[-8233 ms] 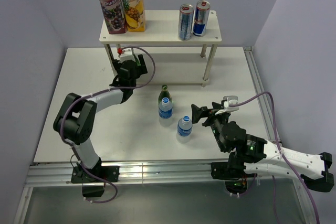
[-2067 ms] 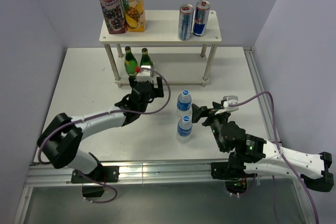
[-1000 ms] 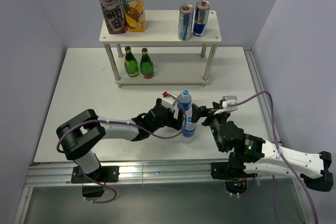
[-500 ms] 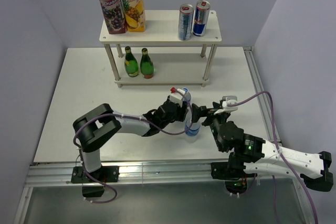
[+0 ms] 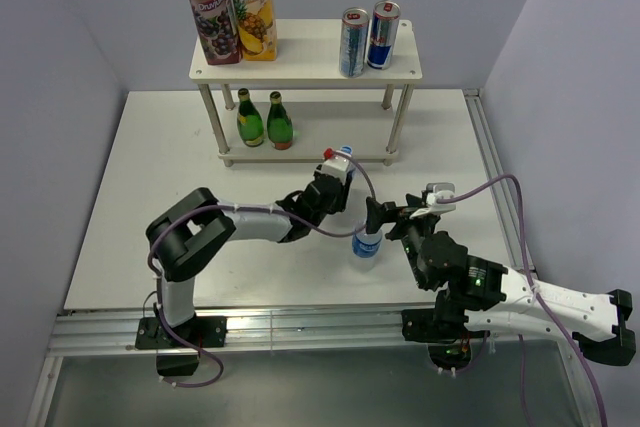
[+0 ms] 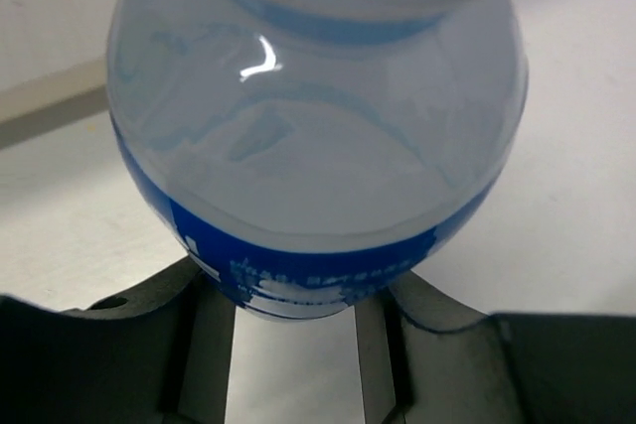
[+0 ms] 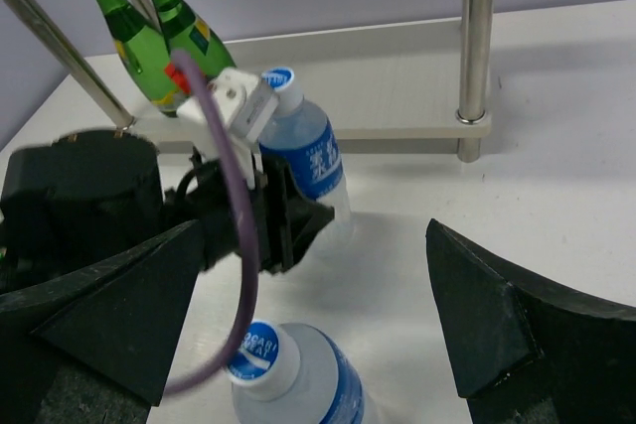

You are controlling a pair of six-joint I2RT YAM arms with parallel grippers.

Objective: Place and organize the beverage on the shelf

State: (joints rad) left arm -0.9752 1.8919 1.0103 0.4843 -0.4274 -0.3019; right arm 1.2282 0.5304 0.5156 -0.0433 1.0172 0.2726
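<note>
My left gripper (image 5: pixel 338 179) is shut on a small water bottle (image 5: pixel 342 159) with a blue label, holding it just in front of the shelf (image 5: pixel 300 67). In the left wrist view the bottle (image 6: pixel 318 126) fills the picture, and the gripper (image 6: pixel 295 315) clamps its lower body. A second water bottle (image 5: pixel 366 243) stands on the table. My right gripper (image 5: pixel 390 215) is open beside it. In the right wrist view this bottle (image 7: pixel 298 384) sits low between the wide fingers of the right gripper (image 7: pixel 316 275), untouched, with the held bottle (image 7: pixel 310 161) beyond.
Two juice cartons (image 5: pixel 228 5) and two cans (image 5: pixel 367 39) stand on the shelf's top board. Two green glass bottles (image 5: pixel 264 121) stand at the left of the lower board (image 5: pixel 340 152). A shelf post (image 7: pixel 477 37) rises at the right. Walls close in on both sides.
My left gripper has shut on the far water bottle and carried it up toward the shelf's lower board. The right arm has not moved.
</note>
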